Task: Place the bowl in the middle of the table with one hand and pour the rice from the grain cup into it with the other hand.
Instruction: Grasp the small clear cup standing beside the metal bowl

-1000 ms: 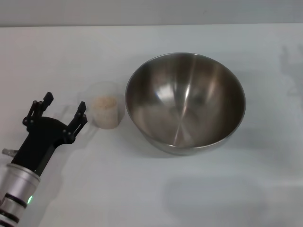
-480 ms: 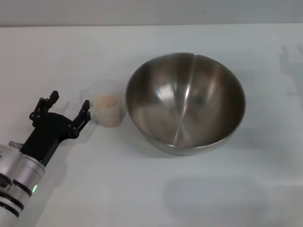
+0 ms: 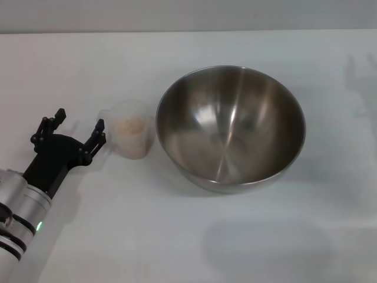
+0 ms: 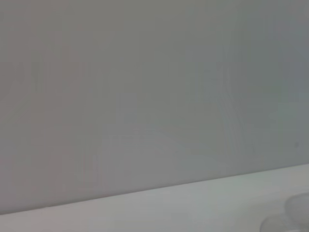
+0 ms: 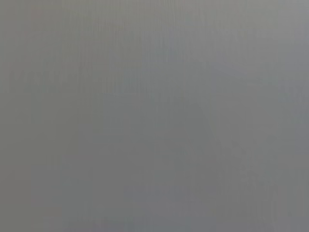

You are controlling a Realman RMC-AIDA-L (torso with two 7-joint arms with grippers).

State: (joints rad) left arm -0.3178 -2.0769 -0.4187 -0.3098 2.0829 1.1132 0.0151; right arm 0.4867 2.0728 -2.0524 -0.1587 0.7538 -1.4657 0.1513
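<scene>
The shiny steel bowl (image 3: pixel 231 127) stands upright near the middle of the white table (image 3: pixel 177 236). Just left of it, almost touching its rim, is the small clear grain cup (image 3: pixel 132 137), upright, with pale rice (image 3: pixel 130 125) inside. My left gripper (image 3: pixel 78 128) is open at the lower left, fingers spread, and its right fingertip (image 3: pixel 99 126) sits close beside the cup's handle side. Nothing is between the fingers. In the left wrist view only the cup's faint rim (image 4: pixel 292 215) shows at a corner. The right gripper is out of view.
The white tabletop runs bare all around the bowl and cup, with its far edge (image 3: pixel 188 32) against a grey wall. The right wrist view shows only plain grey.
The left gripper swung slightly forward toward the cup, then drew back a little to the left. The cup has tilted or shifted slightly. The bowl has not moved.
</scene>
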